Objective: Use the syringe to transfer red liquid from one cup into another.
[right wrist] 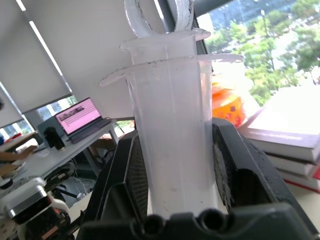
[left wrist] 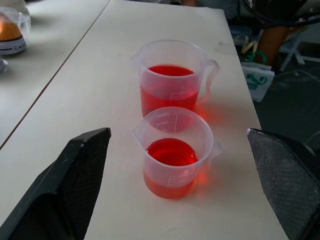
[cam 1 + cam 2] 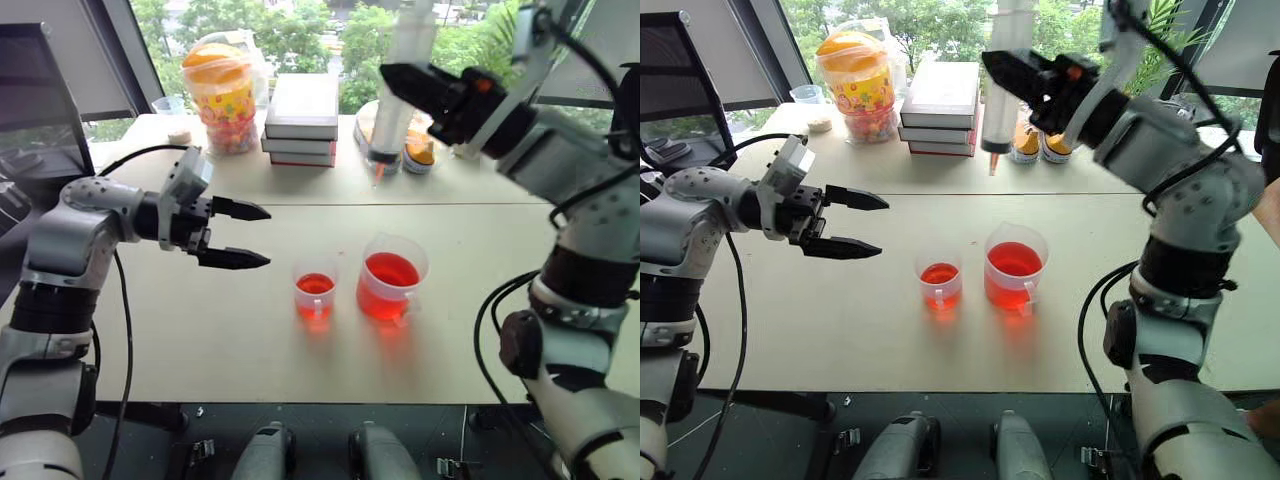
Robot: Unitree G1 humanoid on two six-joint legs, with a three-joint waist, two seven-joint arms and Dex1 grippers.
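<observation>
My right gripper point(image 3: 400, 82) is shut on the syringe point(image 3: 397, 110), holding it upright high over the back of the table, its small tip pointing down. The clear barrel point(image 1: 170, 130) stands between the two black fingers. On the table sit the larger handled cup point(image 3: 391, 278) and, just to its left, the small cup point(image 3: 315, 292); red liquid point(image 2: 172, 151) is in both. My left gripper point(image 3: 258, 235) hovers open to the left of the small cup, pointing at it, with nothing between its fingers point(image 2: 75, 185).
Along the table's back edge stand a pile of books point(image 3: 303, 120), a jar of coloured sweets point(image 3: 222, 95), a small clear cup point(image 3: 170, 106) and small orange-filled jars point(image 3: 420, 152). A dark screen point(image 3: 35, 100) stands at the far left.
</observation>
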